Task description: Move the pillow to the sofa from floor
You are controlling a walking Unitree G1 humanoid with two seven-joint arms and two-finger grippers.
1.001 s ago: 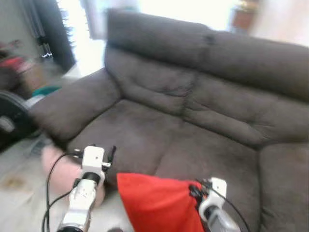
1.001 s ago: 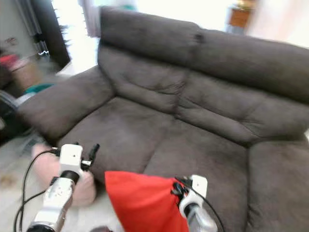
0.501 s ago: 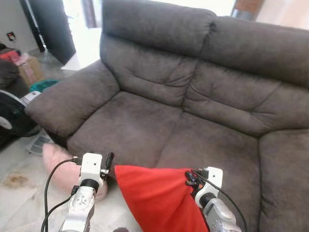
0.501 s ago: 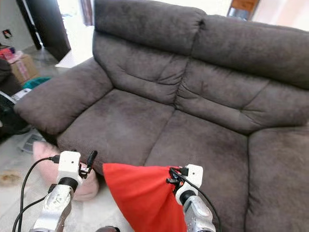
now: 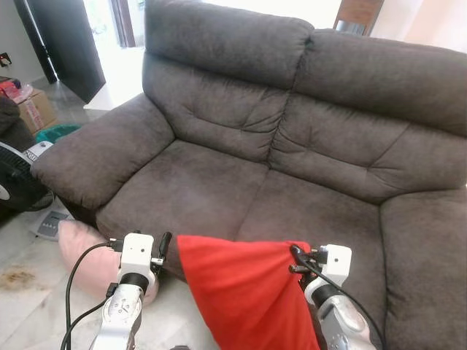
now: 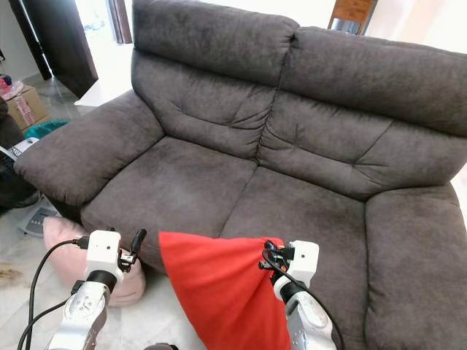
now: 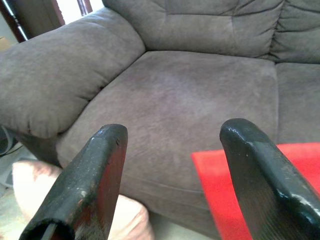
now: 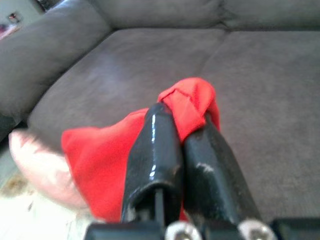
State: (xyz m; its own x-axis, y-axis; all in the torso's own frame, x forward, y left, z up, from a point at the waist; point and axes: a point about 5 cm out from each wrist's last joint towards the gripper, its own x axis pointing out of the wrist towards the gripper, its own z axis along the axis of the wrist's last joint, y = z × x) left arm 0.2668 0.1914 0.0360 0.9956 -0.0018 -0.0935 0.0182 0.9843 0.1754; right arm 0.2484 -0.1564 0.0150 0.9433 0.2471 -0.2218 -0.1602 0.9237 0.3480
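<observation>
Red pillow runs off the bottom edge in both eye views, lower part unseen; right gripper covers its pinched corner in the right wrist view. Pink pillow on the floor is partly behind the left arm and tucked against the sofa base, full shape unclear. Fan and box at the left edge are cut off; sofa's right arm is cropped too.
</observation>
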